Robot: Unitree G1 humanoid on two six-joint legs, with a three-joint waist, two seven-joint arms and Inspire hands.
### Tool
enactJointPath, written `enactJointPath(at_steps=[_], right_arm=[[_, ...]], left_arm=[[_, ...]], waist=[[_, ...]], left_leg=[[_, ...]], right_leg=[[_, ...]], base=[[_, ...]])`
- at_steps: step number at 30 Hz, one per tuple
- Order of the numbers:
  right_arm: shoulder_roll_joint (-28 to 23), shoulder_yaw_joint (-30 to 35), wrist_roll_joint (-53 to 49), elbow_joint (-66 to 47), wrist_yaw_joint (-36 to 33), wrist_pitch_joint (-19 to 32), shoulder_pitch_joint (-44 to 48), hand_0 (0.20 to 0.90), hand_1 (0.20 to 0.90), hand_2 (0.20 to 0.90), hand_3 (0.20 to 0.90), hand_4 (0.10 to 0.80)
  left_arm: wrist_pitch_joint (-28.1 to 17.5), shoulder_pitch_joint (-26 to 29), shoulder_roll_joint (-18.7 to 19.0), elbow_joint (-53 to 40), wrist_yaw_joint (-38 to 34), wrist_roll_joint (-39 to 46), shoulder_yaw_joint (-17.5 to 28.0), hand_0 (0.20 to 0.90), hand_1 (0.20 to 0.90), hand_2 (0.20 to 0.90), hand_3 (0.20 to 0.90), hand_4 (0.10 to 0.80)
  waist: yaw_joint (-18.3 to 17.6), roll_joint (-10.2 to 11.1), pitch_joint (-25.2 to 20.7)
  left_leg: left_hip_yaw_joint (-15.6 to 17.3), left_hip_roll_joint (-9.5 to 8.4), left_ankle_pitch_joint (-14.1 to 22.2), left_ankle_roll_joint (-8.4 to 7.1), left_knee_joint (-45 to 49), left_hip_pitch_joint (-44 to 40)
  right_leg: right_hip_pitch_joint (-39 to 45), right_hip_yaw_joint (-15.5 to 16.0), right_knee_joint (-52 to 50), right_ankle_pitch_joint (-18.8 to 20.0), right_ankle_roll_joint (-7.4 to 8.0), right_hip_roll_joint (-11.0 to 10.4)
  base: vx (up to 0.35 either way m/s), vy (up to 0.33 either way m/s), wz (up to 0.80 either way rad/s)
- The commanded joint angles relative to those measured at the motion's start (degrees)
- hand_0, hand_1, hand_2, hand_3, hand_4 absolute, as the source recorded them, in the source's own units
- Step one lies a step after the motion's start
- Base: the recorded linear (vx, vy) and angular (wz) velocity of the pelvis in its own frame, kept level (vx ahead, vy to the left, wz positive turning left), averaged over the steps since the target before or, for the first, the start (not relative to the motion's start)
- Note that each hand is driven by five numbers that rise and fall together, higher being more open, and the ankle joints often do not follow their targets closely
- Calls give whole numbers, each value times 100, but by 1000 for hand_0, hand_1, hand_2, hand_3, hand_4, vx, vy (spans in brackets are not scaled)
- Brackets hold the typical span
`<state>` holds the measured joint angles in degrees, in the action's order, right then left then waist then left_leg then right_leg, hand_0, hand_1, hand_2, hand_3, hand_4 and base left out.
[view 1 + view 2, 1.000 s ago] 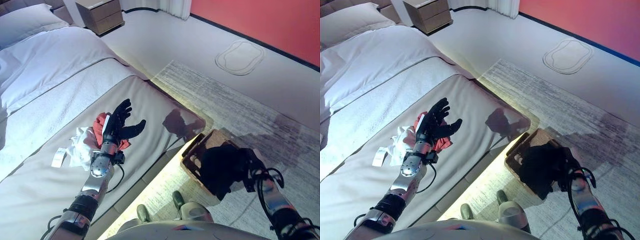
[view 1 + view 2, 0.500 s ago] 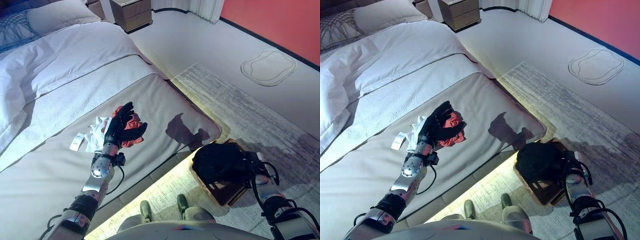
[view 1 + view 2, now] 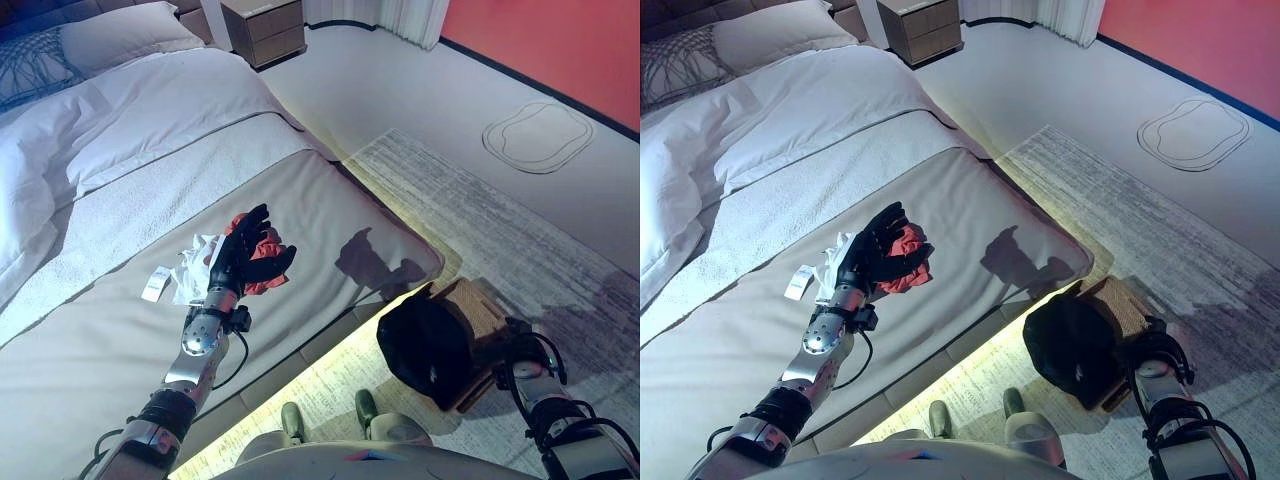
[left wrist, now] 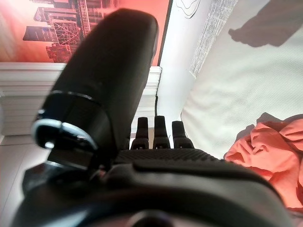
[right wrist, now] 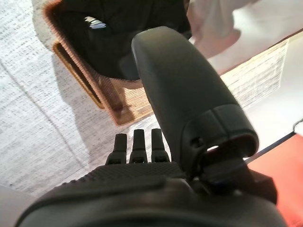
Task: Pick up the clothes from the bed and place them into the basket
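Observation:
A red-orange garment and a white garment with a tag lie bunched near the bed's foot edge. My left hand hovers just over them, fingers straight and spread, holding nothing. The left wrist view shows the orange cloth beside my straight fingers. A brown wicker basket stands on the rug beside the bed, with a black garment draped over its near side. My right hand is open right next to the basket, fingers straight, nothing in it.
The bed has a beige runner at its foot, white bedding and pillows at its head. A wooden nightstand stands by the head. A grey rug lies along the bed. A red wall runs at the right.
The camera shifted early on. Since then the black garment has slid to hang over the basket's near side, baring more wicker. My right arm has dropped a little; my left hand has moved a little sideways.

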<state>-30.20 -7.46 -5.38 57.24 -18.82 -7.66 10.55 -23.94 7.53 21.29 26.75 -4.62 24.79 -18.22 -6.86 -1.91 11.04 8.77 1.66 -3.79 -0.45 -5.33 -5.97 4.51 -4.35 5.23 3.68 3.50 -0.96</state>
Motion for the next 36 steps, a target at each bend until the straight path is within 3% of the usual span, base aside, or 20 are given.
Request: enactJointPath(at_steps=[1,7,14,20,25,31,36], right_arm=[[-454,70,159,-320,-389,236,535,900,900,900,900,800],[-626,-452,1044,-2547,-749,276,1245,900,900,900,900,800],[-716,-957,1381,-3274,-388,783,2444,900,900,900,900,800],[-726,-1423,1303,-3120,-120,825,3254,900,900,900,900,800],[-812,-1914,1460,-2701,-155,836,4105,900,900,900,900,800],[-941,-2573,1559,-2060,40,402,4914,900,900,900,900,800],[-968,-2907,1485,-1477,264,-2,5371,900,900,900,900,800]], left_arm=[[-710,717,114,-89,-162,29,-72,900,900,900,900,800],[-707,645,-31,-60,-541,-122,63,900,900,900,900,800],[-696,523,-87,84,-746,-391,246,900,900,900,900,800],[-778,387,12,84,-549,-310,375,900,900,900,900,800],[-1018,469,197,-132,-463,-392,267,900,900,900,900,800],[-1128,341,434,-790,-465,-39,233,900,900,900,900,800],[-1157,305,514,-1137,-251,137,182,900,900,900,900,800]], waist=[[194,182,-126],[288,198,-72],[665,265,-41],[1091,259,253],[1500,130,830],[1960,-147,1537],[2201,-290,1861]], left_leg=[[-245,-87,657,50,66,-281],[-477,-140,612,43,75,-203],[-903,-264,590,30,276,91],[-1289,-385,648,-20,880,559],[-1616,-557,652,-66,1550,1267],[-1941,-755,465,-90,2100,2083],[-1999,-893,465,-16,2280,2519]], right_leg=[[-162,89,-227,37,-8,4],[-181,177,-318,-38,-79,3],[-251,507,-528,-242,-193,-72],[-444,1015,-1024,-541,-355,-190],[-931,1468,-1638,-774,-472,-343],[-1617,1870,-2448,-1078,-616,-495],[-2120,2068,-2997,-1218,-631,-604]], base=[[21,-3,5],[11,7,3],[27,4,25],[-10,25,47],[-137,37,51],[-82,41,44],[-68,8,37]])
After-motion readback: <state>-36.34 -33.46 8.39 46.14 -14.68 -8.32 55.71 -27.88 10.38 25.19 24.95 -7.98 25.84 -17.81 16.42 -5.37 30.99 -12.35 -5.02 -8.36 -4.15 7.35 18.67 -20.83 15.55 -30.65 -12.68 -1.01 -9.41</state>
